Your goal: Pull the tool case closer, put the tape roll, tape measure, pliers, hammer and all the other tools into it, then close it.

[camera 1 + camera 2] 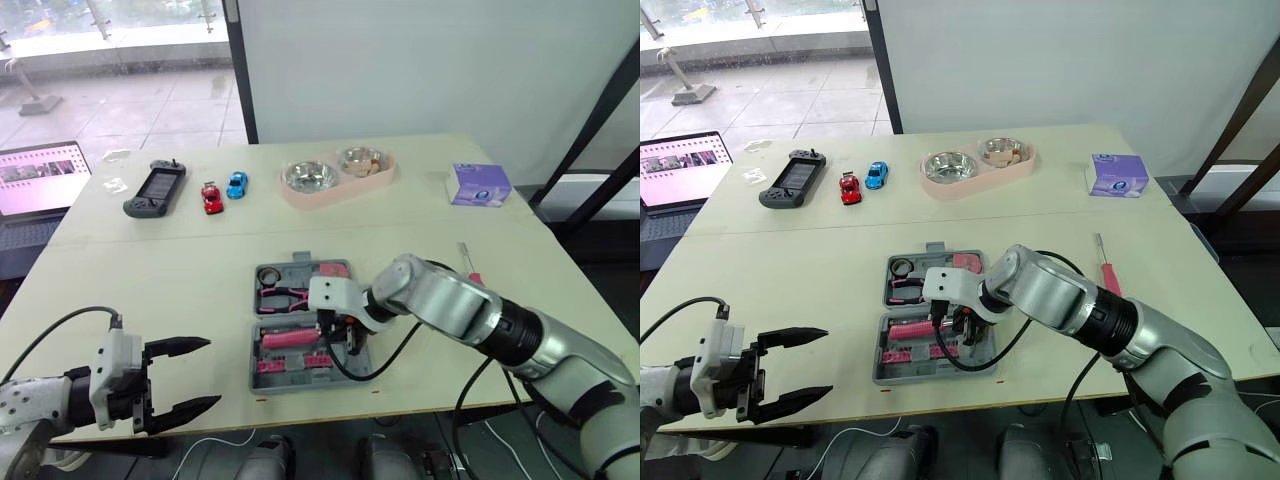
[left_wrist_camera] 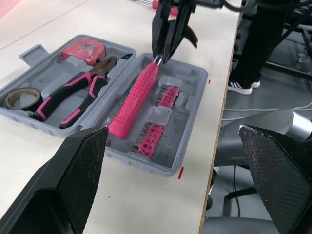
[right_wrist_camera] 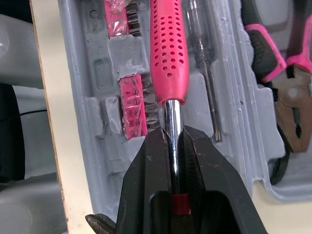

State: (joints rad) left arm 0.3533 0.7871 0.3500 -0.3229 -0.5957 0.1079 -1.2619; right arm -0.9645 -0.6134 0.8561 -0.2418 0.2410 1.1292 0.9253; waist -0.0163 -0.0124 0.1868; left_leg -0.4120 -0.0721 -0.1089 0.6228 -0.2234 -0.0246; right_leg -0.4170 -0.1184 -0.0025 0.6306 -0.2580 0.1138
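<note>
In the left eye view, the open tool case is sitting at lower centre, near the front edge of the table. The right gripper is reaching into its nearer half, where the hammer is lying. The tape roll, pliers and tape measure are resting in the farther half. The left gripper is hanging at lower left, jaws spread wide and holding nothing.

The right eye view is making plainer a pink-handled screwdriver lying on the table at centre right, apart from the case.

The left wrist view is adding rows of pink bits beside the hammer.

The right wrist view is settling the grip: the black fingers are clamping the hammer's bare metal shaft just past its pink handle. A slim clear tester is lying between the hammer and the pliers.
</note>
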